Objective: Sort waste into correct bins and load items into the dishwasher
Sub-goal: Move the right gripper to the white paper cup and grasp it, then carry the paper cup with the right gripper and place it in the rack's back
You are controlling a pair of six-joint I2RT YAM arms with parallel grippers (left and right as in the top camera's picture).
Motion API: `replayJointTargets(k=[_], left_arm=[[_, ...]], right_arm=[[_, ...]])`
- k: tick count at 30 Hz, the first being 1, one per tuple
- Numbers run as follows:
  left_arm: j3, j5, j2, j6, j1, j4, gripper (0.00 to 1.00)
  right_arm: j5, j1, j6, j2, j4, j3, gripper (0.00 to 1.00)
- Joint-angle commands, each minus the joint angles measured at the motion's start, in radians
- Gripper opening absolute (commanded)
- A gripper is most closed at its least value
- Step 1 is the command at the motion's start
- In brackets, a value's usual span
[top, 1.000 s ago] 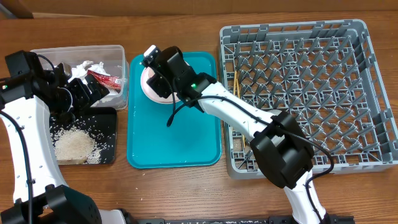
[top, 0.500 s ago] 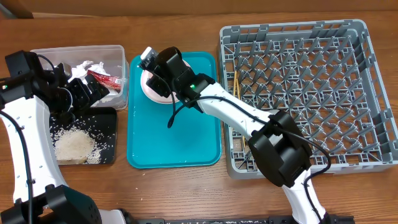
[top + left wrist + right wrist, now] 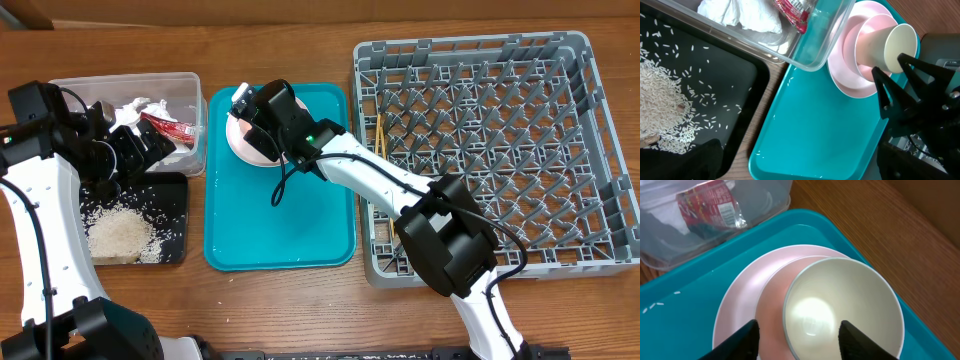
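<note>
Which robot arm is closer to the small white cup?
Right. The right gripper hangs directly over the small white cup; the left gripper is away by the clear plastic tub.

The teal tray (image 3: 805, 130) is smooth, mostly matt plastic without bright reflections. The tub (image 3: 815, 45) is clear, shiny plastic; the black tray (image 3: 740, 60) looks matt. The plate (image 3: 737, 310), bowl (image 3: 772, 300) and cup (image 3: 840, 305) are smooth with a soft sheen. The napkins (image 3: 740, 12) are crumpled paper, the table (image 3: 880, 240) grained wood.

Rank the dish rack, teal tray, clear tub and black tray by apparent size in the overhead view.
1. Grey dish rack, clearly largest.
2. Teal tray.
3. Clear tub and black tray: alike in footprint, each partly covered by the left arm, so unranked.
</note>
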Motion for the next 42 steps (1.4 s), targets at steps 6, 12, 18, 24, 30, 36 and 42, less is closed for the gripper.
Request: replayJointTargets(k=[6, 12, 18, 24, 30, 36, 42], left_arm=[[0.021, 0.0, -0.019, 0.011, -0.006, 0.001, 1.0], [0.021, 0.0, -0.019, 0.011, -0.006, 0.001, 1.0], [0.021, 0.0, -0.019, 0.011, -0.006, 0.001, 1.0], [0.021, 0.0, -0.019, 0.011, -0.006, 0.001, 1.0], [0.021, 0.0, -0.019, 0.011, -0.006, 0.001, 1.0], [0.021, 0.0, -0.019, 0.011, -0.006, 0.001, 1.0], [0.021, 0.0, -0.019, 0.011, -0.006, 0.002, 1.0]], right_arm=[[0.01, -0.003, -0.004, 0.019, -0.007, 0.011, 0.33], [0.01, -0.003, -0.004, 0.019, -0.03, 0.011, 0.26], [0.01, -0.003, -0.004, 0.017, -0.002, 0.012, 0.08], [0.01, -0.003, 0.012, -0.057, 0.0, 0.016, 0.04], [0.01, -0.004, 0.064, -0.249, -0.014, 0.017, 0.04], [0.005, -0.045, 0.219, -0.441, -0.079, 0.017, 0.04], [-0.328, -0.23, 0.41, -0.55, -0.166, 0.017, 0.04]])
